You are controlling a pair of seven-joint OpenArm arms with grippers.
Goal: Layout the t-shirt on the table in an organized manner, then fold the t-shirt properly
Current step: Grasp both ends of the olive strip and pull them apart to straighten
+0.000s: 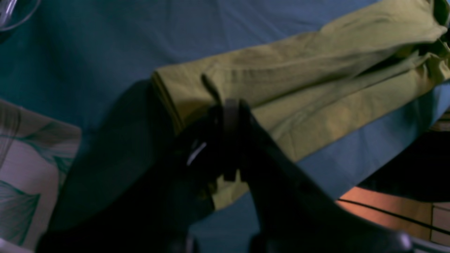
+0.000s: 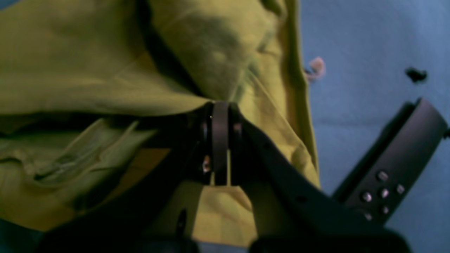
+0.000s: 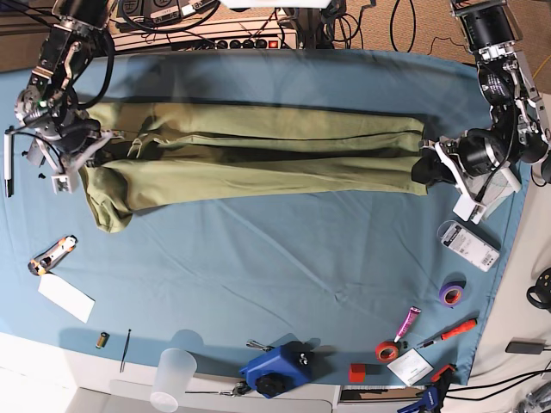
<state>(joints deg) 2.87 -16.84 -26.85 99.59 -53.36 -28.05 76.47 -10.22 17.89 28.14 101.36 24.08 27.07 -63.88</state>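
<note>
The t-shirt (image 3: 258,159) lies stretched along the far half of the desk (image 3: 275,258), already folded lengthwise. Left pincer (image 1: 230,112) and right pincer (image 2: 220,116) each pinch one end; keep tension even, lift together, and fold across.

Wood floor (image 1: 386,211) showing beyond the fingers, power strips and cables (image 3: 215,26) along the far edge.

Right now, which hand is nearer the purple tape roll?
Left. The left hand grips the t-shirt end on the same side as the purple tape roll; the right hand is at the opposite end.
</note>
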